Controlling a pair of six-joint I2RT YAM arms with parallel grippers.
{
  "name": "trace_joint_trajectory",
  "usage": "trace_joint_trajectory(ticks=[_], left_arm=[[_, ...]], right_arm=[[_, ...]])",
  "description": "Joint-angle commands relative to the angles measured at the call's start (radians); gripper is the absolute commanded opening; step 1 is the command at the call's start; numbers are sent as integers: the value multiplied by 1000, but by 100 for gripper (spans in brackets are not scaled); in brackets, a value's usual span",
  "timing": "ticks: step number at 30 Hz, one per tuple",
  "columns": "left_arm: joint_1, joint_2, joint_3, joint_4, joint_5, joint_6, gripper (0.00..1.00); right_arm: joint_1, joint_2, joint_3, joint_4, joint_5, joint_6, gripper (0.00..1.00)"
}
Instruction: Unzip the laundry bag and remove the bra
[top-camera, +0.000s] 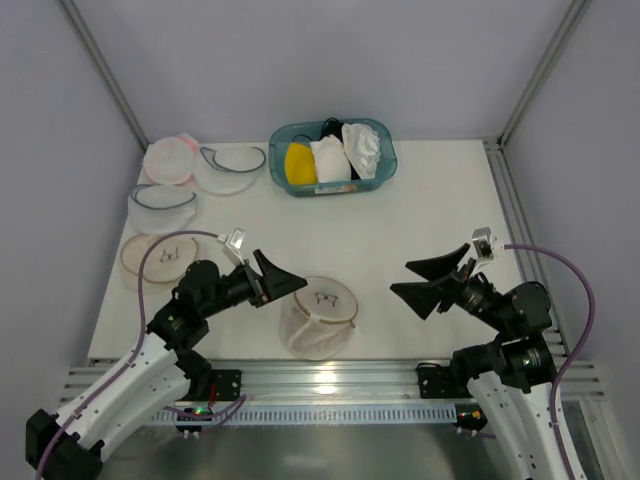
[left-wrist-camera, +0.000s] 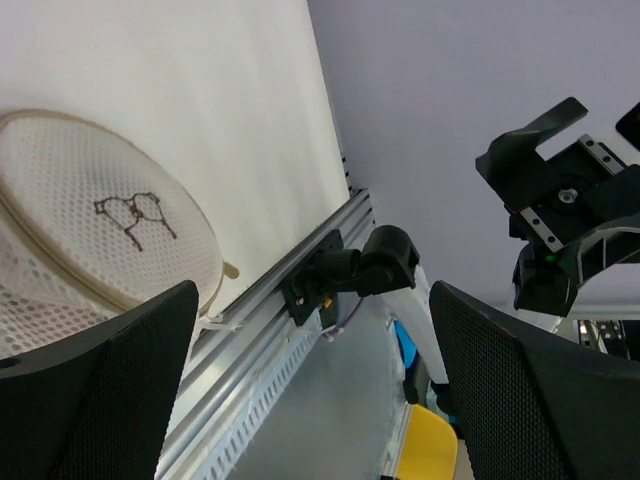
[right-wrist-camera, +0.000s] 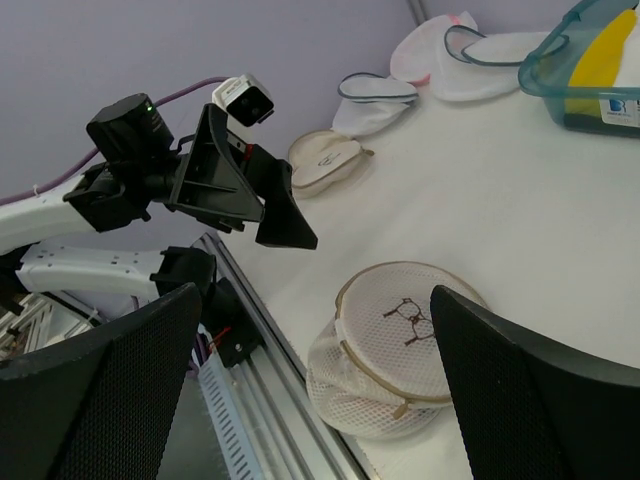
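The left claw (top-camera: 283, 272) is hanging open and empty just left of the round, drum-shaped, tan-rimmed white mesh laundry bag (top-camera: 320, 315). The right claw (top-camera: 400, 278) is gaping empty too, further right. The bag is sitting, seemingly still zipped, at the lower middle of the white worktop (top-camera: 420, 210); no mauve bra is showing through it. A one-sided tug on the zip would risk dragging the soft bag over the bottom edge.

The laundry bag (top-camera: 318, 318) stands mid near edge of the counter (top-camera: 420, 210), with free room above it and to its right. The left hand (top-camera: 285, 287), jaws spread, hangs just beside its left side. The right hand (top-camera: 402, 279), also spread, is well apart. Mesh rounds (top-camera: 162, 205) crowd the left edge and a basket (top-camera: 278, 165) sits at the far edge.
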Motion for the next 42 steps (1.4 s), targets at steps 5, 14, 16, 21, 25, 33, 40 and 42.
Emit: trace_joint_trajectory(ticks=[5,14,16,21,25,33,40,42], left_arm=[[-54,77,6,-12,-1,-38,99],[-168,127,85,-329,-187,-135,98],[-198,117,33,-303,-214,-189,97],[-281,174,14,-241,-297,-257,96],[-288,255,33,-151,-323,-252,96],[-300,454,80,52,-362,-237,92],[-309,528,94,129,-360,-225,43],[-309,527,93,127,-366,-217,32]], right_arm=[[4,-80,-37,-79,40,15,99],[4,-28,-38,-133,114,-31,99],[4,-20,-41,-153,142,-45,99],[2,-14,-63,-173,166,-59,100],[4,7,-80,-173,145,-74,99],[4,64,-139,-199,65,-120,99],[34,64,-199,-204,71,-131,99],[54,66,-233,-159,65,-82,99]])
